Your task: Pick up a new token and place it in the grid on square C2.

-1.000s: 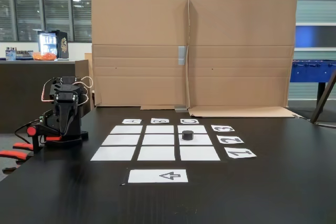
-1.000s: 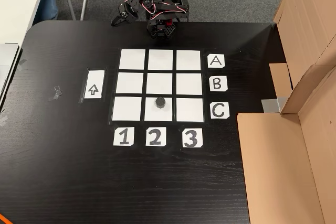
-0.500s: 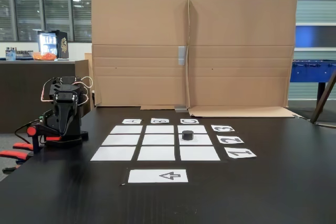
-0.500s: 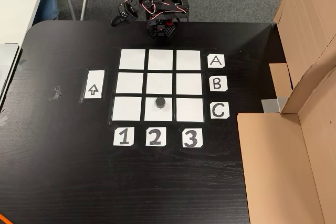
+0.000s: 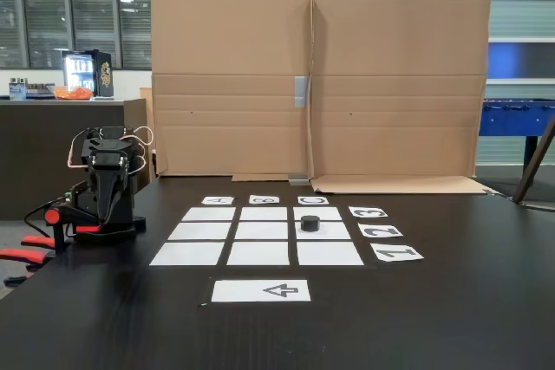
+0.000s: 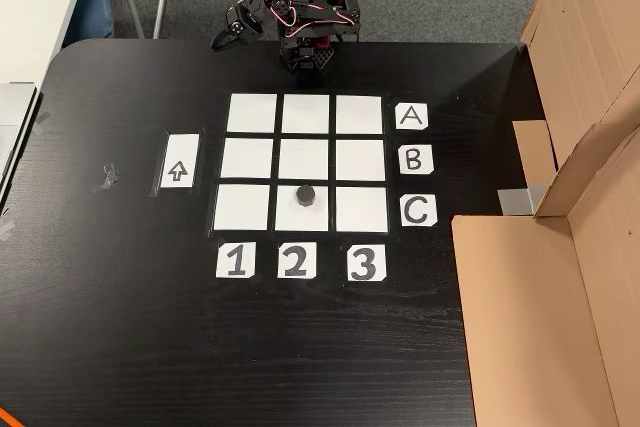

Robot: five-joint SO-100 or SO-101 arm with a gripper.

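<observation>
Sitting on square C2 (image 6: 306, 209) of the grid (image 6: 251, 113), the token (image 6: 306, 195) rests toward that cell's inner edge. Beyond row A, the arm (image 6: 300, 22) sits folded; its gripper (image 6: 222, 39) is too small to read, open or closed.

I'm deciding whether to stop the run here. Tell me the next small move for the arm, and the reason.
Probably none beyond holding its folded pose at the table edge. The token already sits on square C2, near that cell's upper edge, in the row beside the C label and the column above the 2 label. The gripper is folded back, well clear of the grid; whether it is open cannot be told.
</observation>
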